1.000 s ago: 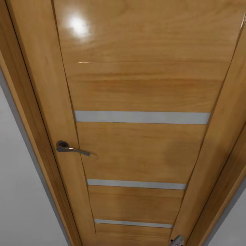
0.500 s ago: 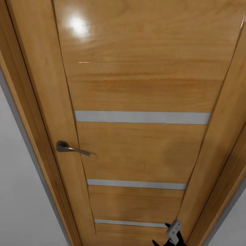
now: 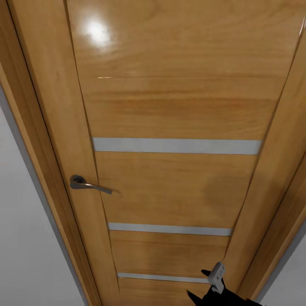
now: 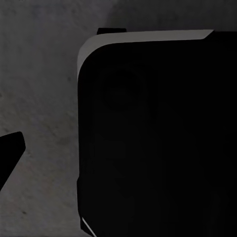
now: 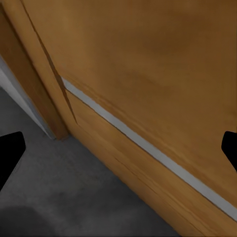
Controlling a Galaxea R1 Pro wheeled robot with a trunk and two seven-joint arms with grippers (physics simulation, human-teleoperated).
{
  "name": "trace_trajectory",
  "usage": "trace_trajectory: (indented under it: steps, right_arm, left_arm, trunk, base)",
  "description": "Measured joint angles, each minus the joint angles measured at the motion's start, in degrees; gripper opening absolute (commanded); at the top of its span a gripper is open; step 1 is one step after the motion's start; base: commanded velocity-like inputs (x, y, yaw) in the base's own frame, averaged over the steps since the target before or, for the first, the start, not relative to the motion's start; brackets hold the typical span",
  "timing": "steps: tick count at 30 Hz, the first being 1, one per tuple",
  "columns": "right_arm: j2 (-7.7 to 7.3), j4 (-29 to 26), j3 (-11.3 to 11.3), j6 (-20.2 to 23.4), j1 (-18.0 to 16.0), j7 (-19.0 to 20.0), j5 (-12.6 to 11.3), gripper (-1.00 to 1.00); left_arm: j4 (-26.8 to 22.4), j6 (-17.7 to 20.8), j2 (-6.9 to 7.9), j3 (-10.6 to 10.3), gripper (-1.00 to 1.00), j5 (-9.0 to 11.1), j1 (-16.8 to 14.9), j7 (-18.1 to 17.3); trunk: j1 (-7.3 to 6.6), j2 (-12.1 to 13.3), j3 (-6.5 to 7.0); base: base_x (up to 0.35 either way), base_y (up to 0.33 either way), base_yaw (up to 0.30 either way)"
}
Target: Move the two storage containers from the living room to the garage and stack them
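Note:
The two storage containers are out of view. A closed wooden plank-panelled door (image 3: 174, 106) with pale grey strips stands right in front of me. My right gripper (image 3: 200, 282) rises at the door's lower right, close to the panel. In the right wrist view its fingertips (image 5: 10, 154) sit far apart at the picture's edges with nothing between them, aimed at the door's lower part (image 5: 148, 74) and the dark grey concrete floor (image 5: 74, 197). In the left wrist view one dark fingertip (image 4: 10, 148) of my left gripper hangs over the floor (image 4: 39, 74).
A metal lever handle (image 3: 87, 184) sits on the door's left side. The door frame (image 3: 38, 127) and pale grey walls (image 3: 21, 238) flank the door. A large black part of the robot (image 4: 158, 138) shows in the left wrist view.
My right gripper has come up into the head view at the door's lower right, a little higher each frame. The door and its handle have not moved.

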Motion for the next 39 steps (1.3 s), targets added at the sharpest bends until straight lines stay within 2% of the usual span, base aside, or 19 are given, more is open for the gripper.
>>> trace_trajectory:
  steps: [6,18,22,39]
  right_arm:
    - [-0.11,-7.44,-0.03,4.89,0.01,0.09,-0.16,1.0]
    - [-0.12,-12.59,-0.29,6.87,-0.07,-0.05,-0.17,1.0]
    - [-0.12,-13.65,-0.44,9.25,-0.95,-0.12,-0.23,1.0]
    - [0.37,-14.27,-0.39,12.28,-6.57,0.15,-0.42,1.0]
  left_arm:
    - [-0.03,-0.01,0.0,-0.05,1.0,0.07,0.0,0.0]
    - [-0.04,0.0,0.0,0.0,1.0,0.15,0.0,0.0]
    - [-0.04,-0.01,0.0,0.0,1.0,0.13,0.0,0.0]
    - [-0.04,-0.05,0.0,-0.06,1.0,0.06,0.0,0.0]
  trunk:
    - [0.0,0.0,0.0]
    - [0.0,0.0,0.0]
    - [0.0,0.0,0.0]
    - [0.0,0.0,0.0]
  base:
    - [0.0,0.0,0.0]
    - [0.0,0.0,0.0]
    - [0.0,0.0,0.0]
    - [0.0,0.0,0.0]
